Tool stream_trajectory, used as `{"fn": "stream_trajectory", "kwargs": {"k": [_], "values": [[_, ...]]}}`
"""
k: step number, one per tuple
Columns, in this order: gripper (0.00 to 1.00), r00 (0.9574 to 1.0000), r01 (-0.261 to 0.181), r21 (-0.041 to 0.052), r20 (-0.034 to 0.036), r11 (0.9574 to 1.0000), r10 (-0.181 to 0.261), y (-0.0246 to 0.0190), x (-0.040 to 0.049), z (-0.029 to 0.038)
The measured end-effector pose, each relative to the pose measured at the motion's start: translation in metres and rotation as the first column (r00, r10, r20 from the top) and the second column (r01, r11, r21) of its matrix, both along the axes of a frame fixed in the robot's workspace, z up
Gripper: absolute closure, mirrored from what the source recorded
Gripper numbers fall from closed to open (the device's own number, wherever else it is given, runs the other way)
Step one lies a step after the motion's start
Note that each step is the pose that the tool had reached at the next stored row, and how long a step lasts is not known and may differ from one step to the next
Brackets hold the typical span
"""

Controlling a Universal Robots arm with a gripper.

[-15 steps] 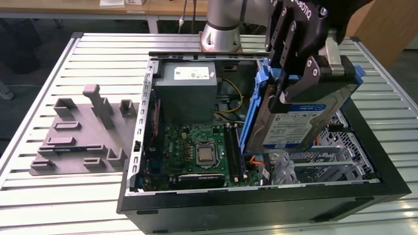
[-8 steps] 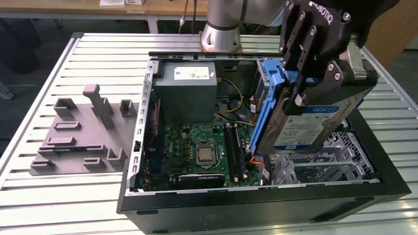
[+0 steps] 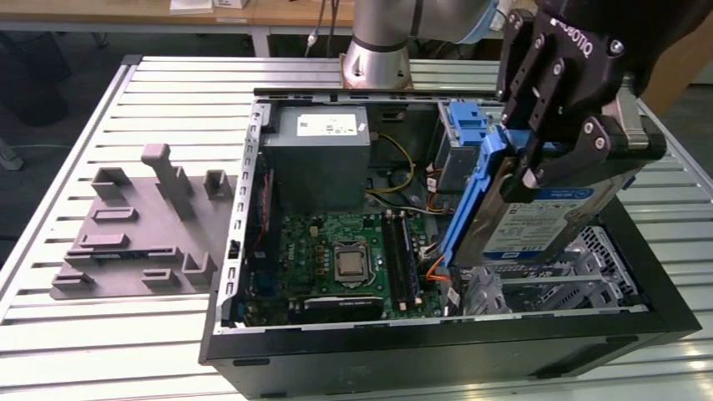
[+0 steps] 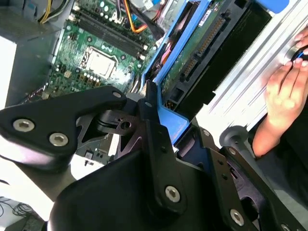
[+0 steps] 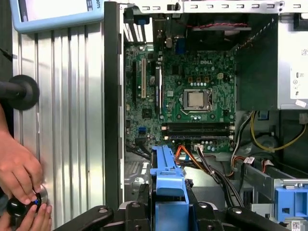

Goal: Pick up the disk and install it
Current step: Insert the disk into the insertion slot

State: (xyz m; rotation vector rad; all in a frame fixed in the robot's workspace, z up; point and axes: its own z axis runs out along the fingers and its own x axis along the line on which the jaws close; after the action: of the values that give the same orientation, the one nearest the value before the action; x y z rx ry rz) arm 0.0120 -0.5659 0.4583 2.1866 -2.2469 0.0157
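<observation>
In the exterior view my black gripper (image 3: 557,163) is shut on the disk (image 3: 535,225), a silver-grey drive with a white-and-blue label in a blue carrier frame. The disk hangs tilted on edge above the drive cage at the exterior view's right side of the open computer case (image 3: 240,251). The second wrist view shows the disk's green circuit-board underside (image 4: 202,48) and the blue frame (image 4: 168,120) clamped between the fingers (image 4: 151,125). In the first wrist view the blue frame (image 5: 168,183) sticks out from between the finger bases, over the case's inside.
Inside the case lie a green motherboard (image 3: 346,259), a grey power supply box (image 3: 317,154), loose cables (image 3: 435,267) and a blue bay part (image 3: 468,125). A grey block fixture (image 3: 134,234) sits at the exterior view's left. A person's hand (image 5: 19,178) holds a round black knob beside the slatted table (image 5: 72,120).
</observation>
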Motion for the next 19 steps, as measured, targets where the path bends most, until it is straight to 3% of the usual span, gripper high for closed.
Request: {"fn": "stream_trajectory", "kwargs": {"k": [6, 13, 19], "values": [[0.64, 1.0000, 0.000, 0.0000, -0.0001, 1.0000, 0.000, 0.0000, 0.0194, -0.0035], [0.64, 1.0000, 0.000, 0.0001, 0.0000, 1.0000, 0.000, 0.0000, 0.0242, -0.0040], [0.64, 1.0000, 0.000, 0.0001, 0.0000, 1.0000, 0.000, 0.0000, 0.0366, -0.0062]]}}
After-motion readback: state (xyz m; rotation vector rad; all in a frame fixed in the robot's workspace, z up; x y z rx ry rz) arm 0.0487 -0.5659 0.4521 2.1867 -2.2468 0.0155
